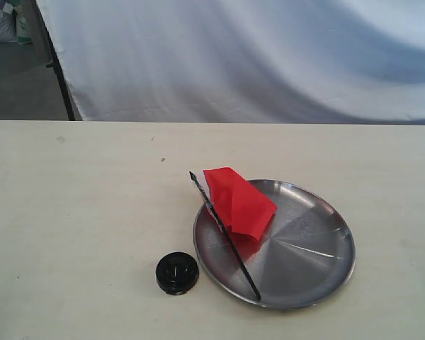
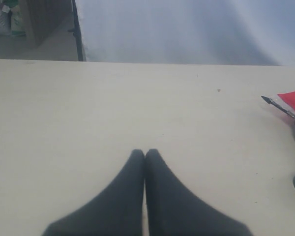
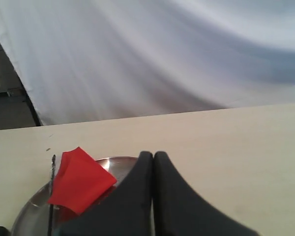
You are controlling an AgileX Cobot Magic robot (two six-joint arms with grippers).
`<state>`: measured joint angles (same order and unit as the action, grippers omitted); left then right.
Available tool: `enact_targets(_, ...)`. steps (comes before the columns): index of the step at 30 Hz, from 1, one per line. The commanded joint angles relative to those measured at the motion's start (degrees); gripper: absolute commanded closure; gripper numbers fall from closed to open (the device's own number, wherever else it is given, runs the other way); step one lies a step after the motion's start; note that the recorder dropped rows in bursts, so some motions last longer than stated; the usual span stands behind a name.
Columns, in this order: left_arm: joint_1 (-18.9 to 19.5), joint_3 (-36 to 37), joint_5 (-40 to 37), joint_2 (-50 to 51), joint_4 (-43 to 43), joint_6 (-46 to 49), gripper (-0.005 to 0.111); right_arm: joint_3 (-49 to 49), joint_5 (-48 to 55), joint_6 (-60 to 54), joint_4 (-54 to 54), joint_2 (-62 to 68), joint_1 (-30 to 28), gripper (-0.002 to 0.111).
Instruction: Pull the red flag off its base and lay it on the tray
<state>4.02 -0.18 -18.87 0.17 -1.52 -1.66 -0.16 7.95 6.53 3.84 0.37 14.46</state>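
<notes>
The red flag (image 1: 239, 204) is seen lying on the tray (image 1: 319, 248), off its base (image 1: 176, 273). Its thin black stick (image 1: 230, 241) is laid slantwise across the left part of the tray, with the pointed tip reaching past the far rim over the table (image 1: 78, 198) and the other end resting at the near rim. The red cloth is bunched and partly raised beside the stick, on the side toward the tray's middle. The base is set on the table just beside the tray's near left rim, hole upward, apart from the flag. In the left wrist view, the left gripper (image 2: 145, 153) is held low over bare table with its two dark fingers pressed together tip to tip and nothing between them; the flag's tip and a sliver of the tray are seen only at the edge of that view, well away from the fingertips. In the right wrist view, the right gripper (image 3: 153, 155) is likewise closed on nothing, its fingers pointed toward the white backdrop cloth (image 3: 187, 64) and overlapping the tray's rim in the picture, with the flag lying to one side. Neither gripper touches the table.
</notes>
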Motion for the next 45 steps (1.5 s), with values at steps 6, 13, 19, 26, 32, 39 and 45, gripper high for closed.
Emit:
enact_targets(6, 0.05, 0.18, 0.28, -0.17, -0.22, -0.08, 0.107, 0.16, -2.97, -28.23, 52.42, -0.37, -5.55, 0.109)
enact_targets(13, 0.05, 0.18, 0.28, -0.17, -0.22, -0.08, 0.107, 0.16, -5.72, -41.06, 72.97, -0.37, -5.7, 0.109)
enact_targets(19, 0.05, 0.18, 0.28, -0.17, -0.22, -0.08, 0.107, 0.16, -5.72, -45.6, 78.87, -0.37, -5.7, 0.109)
enact_targets(26, 0.05, 0.18, 0.28, -0.17, -0.22, -0.08, 0.107, 0.16, -2.26, -47.01, 57.04, -0.37, -5.7, 0.109)
enact_targets(32, 0.05, 0.18, 0.28, -0.17, -0.22, -0.08, 0.107, 0.16, 4.39, -20.53, 14.75, -0.37, -5.7, 0.109)
enact_targets(39, 0.05, 0.18, 0.28, -0.17, -0.22, -0.08, 0.107, 0.16, 6.45, 13.87, -16.9, -0.37, -5.7, 0.109)
enact_targets(45, 0.05, 0.18, 0.28, -0.17, -0.22, -0.08, 0.107, 0.16, 11.49, 10.87, -16.33, -0.37, -5.7, 0.109)
